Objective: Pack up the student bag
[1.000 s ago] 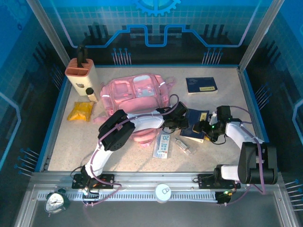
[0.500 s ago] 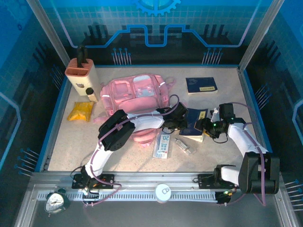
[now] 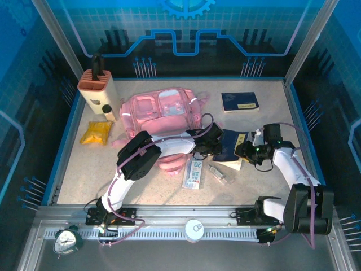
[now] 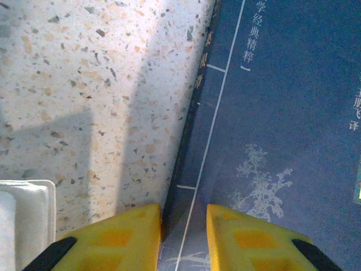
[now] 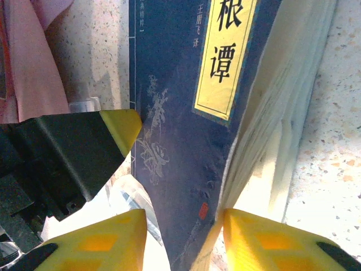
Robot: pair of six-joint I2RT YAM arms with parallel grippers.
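Two meet at one blue book (image 3: 230,144): left pincer (image 4: 183,212) and right pincer (image 5: 183,217).
Each straddles an edge, grip unclear; the pink student bag (image 3: 161,110) lies just left, partly under the left arm (image 3: 169,144), with a white packet (image 3: 194,173) and clear tube (image 3: 220,174) nearby on the counter (image 3: 141,180).

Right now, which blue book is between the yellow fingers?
The dark blue book with the yellow title label, beside the pink fabric backpack. The other dark blue book lies alone at the back.
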